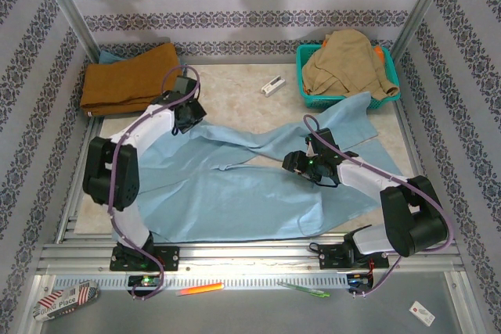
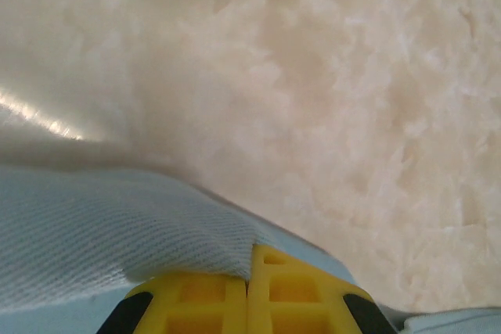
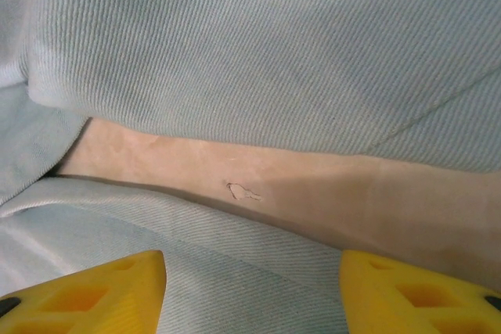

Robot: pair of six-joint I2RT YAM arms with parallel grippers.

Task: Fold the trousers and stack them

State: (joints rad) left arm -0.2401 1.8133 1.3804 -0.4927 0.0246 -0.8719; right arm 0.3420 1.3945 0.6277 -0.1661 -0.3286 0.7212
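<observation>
The trousers [image 1: 235, 185] lie spread and unfolded across the middle of the table [image 1: 235, 87]. One leg runs toward the far right corner and ends just beside the basket [image 1: 344, 100]. The step in hand looks like taking hold for the first fold.

The left gripper [image 1: 185, 121] sits at the cloth's far left edge. In its wrist view the fingers [image 2: 203, 299] are pressed together with the cloth's edge pinched between them.

The right gripper [image 1: 296, 163] is low over the middle of the table, where the two legs part. Its fingers [image 3: 86, 287] stand apart above the cloth, gripping nothing, with a strip of bare table just beyond.

Next, I judge, the right gripper needs to go down and close on an edge. Both arms can then lift together and carry the cloth over itself.
</observation>
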